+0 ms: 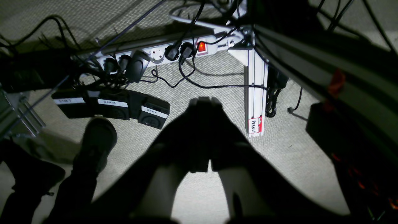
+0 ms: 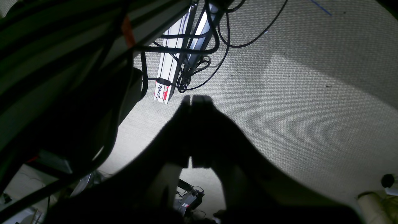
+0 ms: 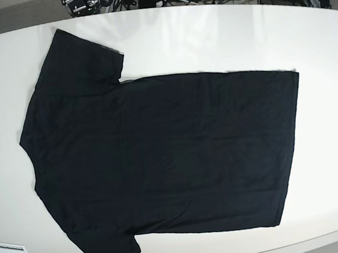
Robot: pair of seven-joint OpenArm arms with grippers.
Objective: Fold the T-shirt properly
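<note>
T-shirt [image 3: 166, 157] lies flat on white table [image 3: 208, 38].

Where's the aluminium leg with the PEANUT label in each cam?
Left wrist: the PEANUT-labelled leg stands right of centre, just right of the shut left gripper.
Right wrist: the same leg is upper centre-left, label just left of the shut right gripper.
Base: not in it; only the T-shirt spread flat on the white table.
Shared landmark: the leg's label itself, for the two wrist views only.
</note>
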